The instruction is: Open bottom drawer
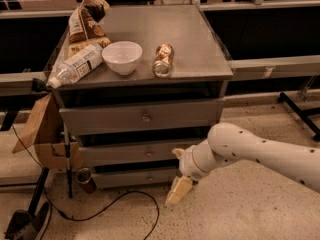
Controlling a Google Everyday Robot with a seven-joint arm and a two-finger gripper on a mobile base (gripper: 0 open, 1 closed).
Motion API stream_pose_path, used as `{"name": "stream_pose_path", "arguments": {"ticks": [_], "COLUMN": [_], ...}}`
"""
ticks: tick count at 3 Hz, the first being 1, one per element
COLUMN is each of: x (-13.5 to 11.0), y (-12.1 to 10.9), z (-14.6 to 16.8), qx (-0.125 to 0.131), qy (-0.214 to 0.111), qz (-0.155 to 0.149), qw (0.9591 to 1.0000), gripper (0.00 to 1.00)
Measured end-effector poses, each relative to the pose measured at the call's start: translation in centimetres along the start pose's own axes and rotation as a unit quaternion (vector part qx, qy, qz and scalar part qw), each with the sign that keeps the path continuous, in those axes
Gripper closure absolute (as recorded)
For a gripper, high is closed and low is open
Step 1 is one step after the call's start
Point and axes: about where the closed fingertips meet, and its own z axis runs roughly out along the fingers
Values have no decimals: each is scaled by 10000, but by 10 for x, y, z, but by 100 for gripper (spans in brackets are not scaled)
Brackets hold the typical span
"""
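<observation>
Three grey drawers in the desk (200,49), all up and left of the hand (179,190). Lowest and slimmest of them, the bottom drawer (120,179): just left of the hand, right end of its front close beside it, no interior on show. Cannot tell whether touching or apart. Small round knob (149,178) on that front, left of the hand and a little higher. Middle drawer (125,154) above and left; top drawer (140,117), tallest front, higher again.

Hand itself pale cream, pointing down and left toward the floor, low before the desk's right corner, on the end of a white arm (260,154) stretched in from the right. Fully open. Nothing seen in its hold.

Far above the hand, on the desk: white bowl (122,57) up and left, a can (163,60) on its side more nearly overhead, a plastic bottle (76,66) lying furthest left by the edge, a crumpled bag (85,24) behind the bottle. Well left of the hand, brown cardboard (42,129) hanging at the desk's side, a dark cup (85,180) on the floor below it. Black cable (131,192) looping over the floor left of the hand.
</observation>
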Motion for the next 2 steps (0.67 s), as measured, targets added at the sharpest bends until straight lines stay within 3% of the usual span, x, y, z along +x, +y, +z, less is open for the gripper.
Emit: {"name": "stream_pose_path", "arguments": {"ticks": [1, 2], "x": [22, 68], "y": [-33, -44], "z": [79, 162], "qx": [-318, -789], "qy": [75, 624], "qz": [73, 333], "qw": [9994, 9944], "gripper": [0, 0]}}
